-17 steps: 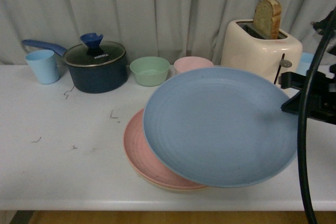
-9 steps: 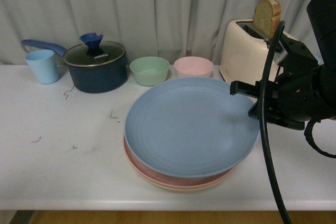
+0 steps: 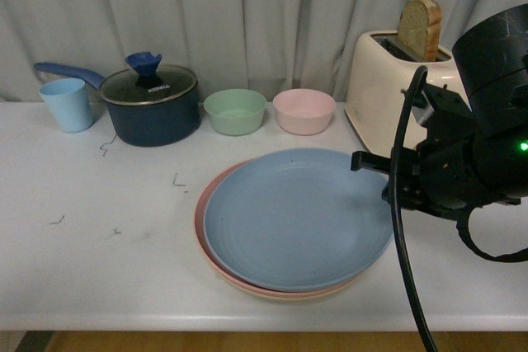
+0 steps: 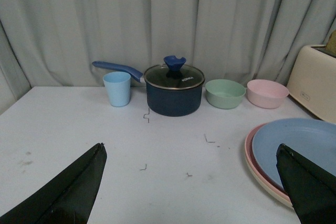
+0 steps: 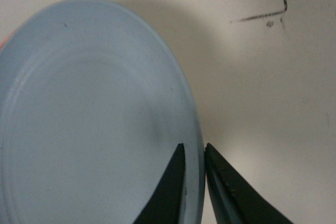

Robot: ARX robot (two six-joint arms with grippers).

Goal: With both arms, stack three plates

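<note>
The light blue plate (image 3: 293,216) lies on top of the pink plate (image 3: 206,212), which sits on the beige plate (image 3: 280,293), at the table's front centre. My right gripper (image 3: 375,175) is opening at the blue plate's right rim; in the right wrist view its fingers (image 5: 173,182) are still at the rim of the plate (image 5: 89,124). My left gripper (image 4: 189,153) is open and empty above the table, left of the stack; the blue plate (image 4: 302,145) and pink plate (image 4: 251,150) show beside its right finger. The left arm is out of the front view.
Along the back stand a light blue cup (image 3: 66,103), a dark blue lidded pot (image 3: 151,105), a green bowl (image 3: 235,110), a pink bowl (image 3: 304,110) and a cream toaster (image 3: 388,84) holding bread. The white table (image 3: 91,245) ends at a front edge below the stack.
My right arm has carried the blue plate leftward and down, from tilted and raised to lying flat on the pink plate. The pink bowl behind is now uncovered.
</note>
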